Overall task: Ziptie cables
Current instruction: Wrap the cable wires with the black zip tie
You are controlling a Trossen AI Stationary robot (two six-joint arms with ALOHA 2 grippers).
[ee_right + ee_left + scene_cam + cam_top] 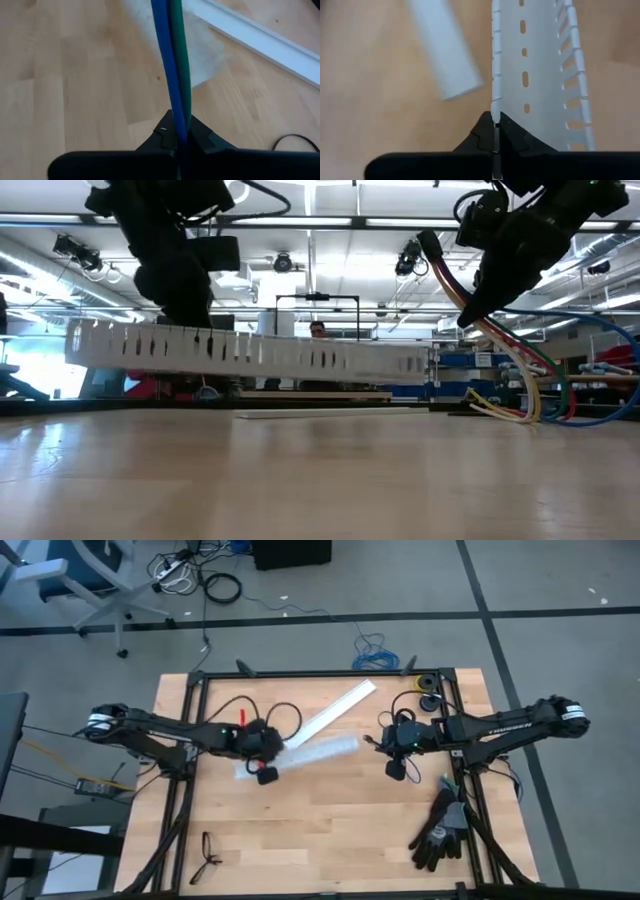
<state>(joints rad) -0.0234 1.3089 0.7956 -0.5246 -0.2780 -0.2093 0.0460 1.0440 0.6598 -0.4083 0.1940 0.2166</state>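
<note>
Both grippers clamped above a pale wood-grain table, each holding a different object.

Left gripper (496,131), frame centre-left in the high view, is pinched shut on the thin side wall of a white slotted duct (322,751), a rigid plastic channel with comb-like teeth, lifted clear of the table (320,480). Right gripper (179,134), centre-right, is closed on the cables (505,355), smooth round wires in red, green, blue and white that droop in curves to the tabletop. A flat white duct cover (335,707) lies diagonally between the arms.

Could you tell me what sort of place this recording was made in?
Probably a robotics lab or workshop: a wooden workbench in a black frame, cords strewn over the grey floor, and shelving under long ceiling lights behind.
</note>
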